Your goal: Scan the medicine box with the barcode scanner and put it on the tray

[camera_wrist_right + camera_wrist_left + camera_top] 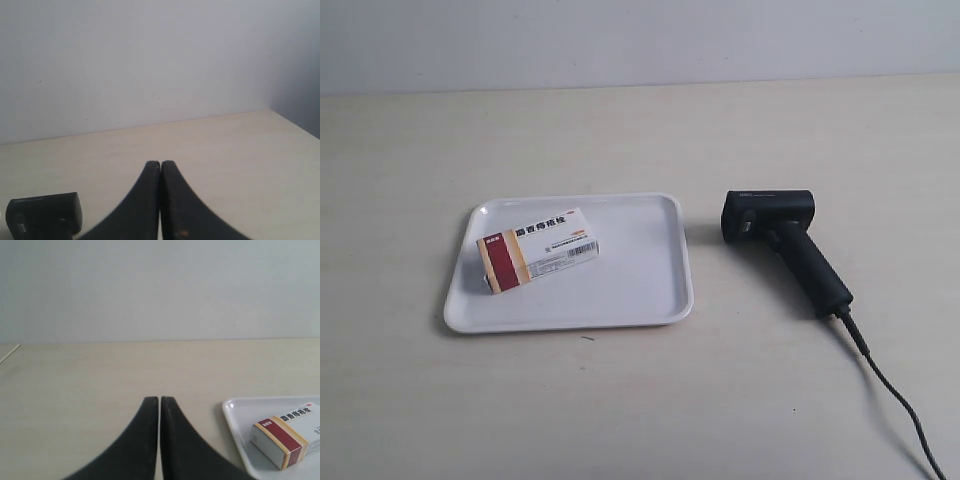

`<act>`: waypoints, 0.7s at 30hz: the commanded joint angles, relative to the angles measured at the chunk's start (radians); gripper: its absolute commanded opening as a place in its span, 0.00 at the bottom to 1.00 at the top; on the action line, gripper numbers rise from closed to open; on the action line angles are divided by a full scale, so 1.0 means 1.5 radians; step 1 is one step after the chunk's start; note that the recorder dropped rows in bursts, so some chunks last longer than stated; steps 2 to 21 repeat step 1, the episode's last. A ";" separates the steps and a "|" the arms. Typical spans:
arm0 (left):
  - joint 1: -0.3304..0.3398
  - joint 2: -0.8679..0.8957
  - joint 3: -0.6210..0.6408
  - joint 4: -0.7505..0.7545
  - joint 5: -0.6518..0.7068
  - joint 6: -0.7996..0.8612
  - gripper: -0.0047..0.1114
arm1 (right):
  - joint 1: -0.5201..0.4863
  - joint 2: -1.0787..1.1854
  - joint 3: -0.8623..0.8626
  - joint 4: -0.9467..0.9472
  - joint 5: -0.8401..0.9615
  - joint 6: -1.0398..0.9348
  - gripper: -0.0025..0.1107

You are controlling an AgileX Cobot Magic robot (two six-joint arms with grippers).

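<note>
The medicine box (537,249), white with a dark red and orange end band, lies flat in the white tray (650,270), toward the tray's left side. To the right of the tray the black barcode scanner (782,242) lies on its side on the table, its thin cable (895,395) trailing to the lower right. No arm shows in the exterior view. My left gripper (159,399) is shut and empty above bare table, with the tray (235,425) and the box (285,440) off to one side. My right gripper (160,163) is shut and empty, the scanner head (45,212) beside it.
A pale wooden tabletop (640,400) runs back to a plain light wall (640,40). In the right wrist view the table's edge (295,125) shows at one side. Nothing else stands on the table.
</note>
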 commanded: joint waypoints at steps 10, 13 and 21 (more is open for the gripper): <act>0.000 -0.004 0.000 0.001 0.003 0.002 0.08 | -0.003 -0.004 0.003 -0.001 -0.001 -0.006 0.03; 0.000 -0.004 0.000 0.001 0.003 0.002 0.08 | -0.003 -0.004 0.003 -0.001 -0.001 -0.006 0.03; 0.000 -0.004 0.000 0.001 0.003 0.002 0.08 | -0.003 -0.004 0.003 -0.001 -0.001 -0.006 0.03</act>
